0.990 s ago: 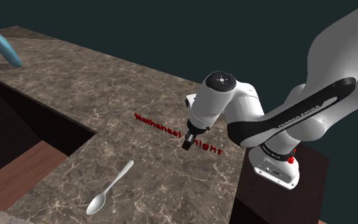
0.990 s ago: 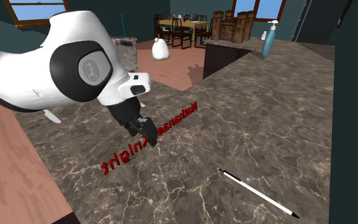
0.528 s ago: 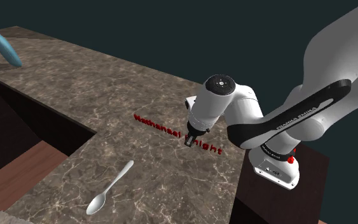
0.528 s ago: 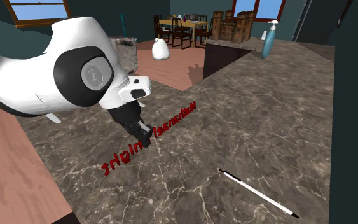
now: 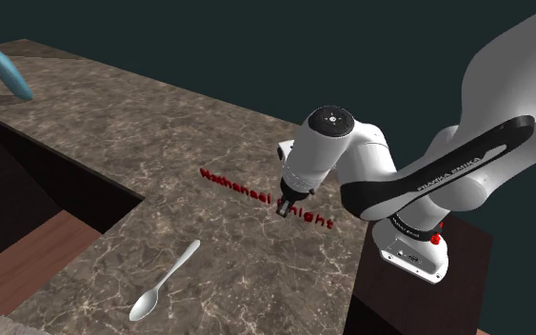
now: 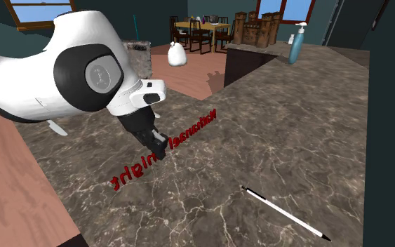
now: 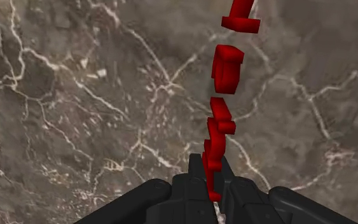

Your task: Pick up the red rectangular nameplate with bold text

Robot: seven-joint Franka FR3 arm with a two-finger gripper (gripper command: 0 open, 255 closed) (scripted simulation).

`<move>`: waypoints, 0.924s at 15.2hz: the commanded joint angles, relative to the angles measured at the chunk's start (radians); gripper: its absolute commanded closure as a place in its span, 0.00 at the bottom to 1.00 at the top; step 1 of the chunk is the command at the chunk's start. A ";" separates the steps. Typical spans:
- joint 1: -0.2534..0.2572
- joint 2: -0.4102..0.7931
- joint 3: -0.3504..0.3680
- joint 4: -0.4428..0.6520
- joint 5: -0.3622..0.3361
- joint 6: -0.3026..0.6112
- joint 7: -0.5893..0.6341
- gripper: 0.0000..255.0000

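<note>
Jaws nearly closed, the all-black two-finger gripper [image 7: 210, 169] pinches the red block-letter nameplate [image 7: 227, 70] mid-length, its long axis running between them.

Middle of nameplate [image 5: 232, 184] hidden behind claw [image 5: 281, 211] — one end cropped in wrist view.

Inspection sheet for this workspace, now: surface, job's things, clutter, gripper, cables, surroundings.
Surface: brown marbled counter, L-shaped around a dark recess.
Job's things: red nameplate, a row of raised letters on the counter.
Clutter: spoon near the counter's front edge; blue bottle at the far corner; thin white stick lying flat.
Gripper: gripper shut on the nameplate about mid-length, pointing down.
Cables: nothing seen.
Surroundings: dining table with chairs, window, reddish floor.
</note>
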 commanded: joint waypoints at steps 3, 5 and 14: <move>0.036 -0.059 -0.043 0.016 0.025 -0.076 -0.033 1.00; 0.049 -0.086 -0.061 0.027 0.033 -0.114 -0.047 1.00; 0.079 -0.168 -0.115 0.075 0.044 -0.242 -0.084 1.00</move>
